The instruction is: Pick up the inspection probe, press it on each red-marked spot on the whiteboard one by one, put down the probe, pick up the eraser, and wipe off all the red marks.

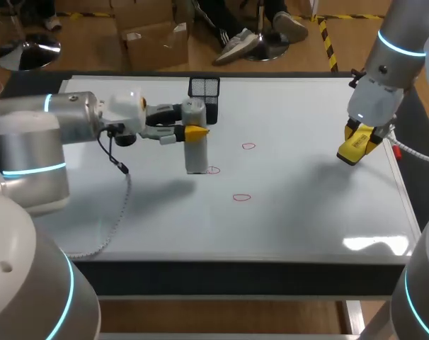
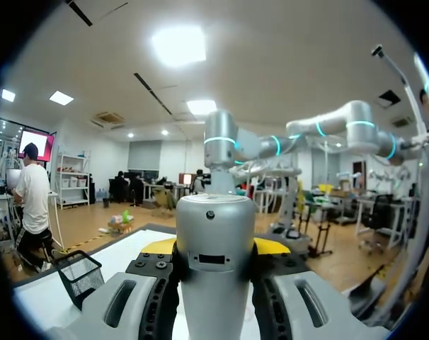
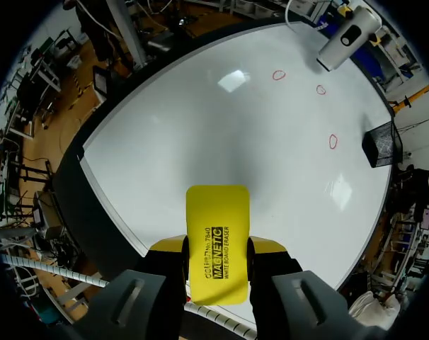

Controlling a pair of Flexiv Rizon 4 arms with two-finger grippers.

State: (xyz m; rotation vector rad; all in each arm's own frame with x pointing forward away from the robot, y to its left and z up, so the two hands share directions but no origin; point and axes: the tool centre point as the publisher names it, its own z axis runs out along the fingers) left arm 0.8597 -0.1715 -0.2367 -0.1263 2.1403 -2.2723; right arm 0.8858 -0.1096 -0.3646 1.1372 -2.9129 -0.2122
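Leftmost, clenching the inspection probe (image 1: pixel 195 147) from both sides in the left gripper (image 1: pixel 192 132): long axis upright, foot in the air above the whiteboard (image 1: pixel 292 212), just beside one red mark (image 1: pixel 212 170). Beyond the fingers, black mesh basket (image 1: pixel 204 88), apart from the probe. Farther right, two more red marks (image 1: pixel 248 146) (image 1: pixel 241 197), well apart from either gripper. Rightmost, grasping the yellow eraser (image 3: pixel 216 244) in the right gripper (image 3: pixel 216 249), long axis pointing out past the fingertips, above the board's right part.

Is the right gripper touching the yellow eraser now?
Touching. In the right wrist view, the right gripper has one yellow fingertip pressed against each side of the eraser, with no gap visible.
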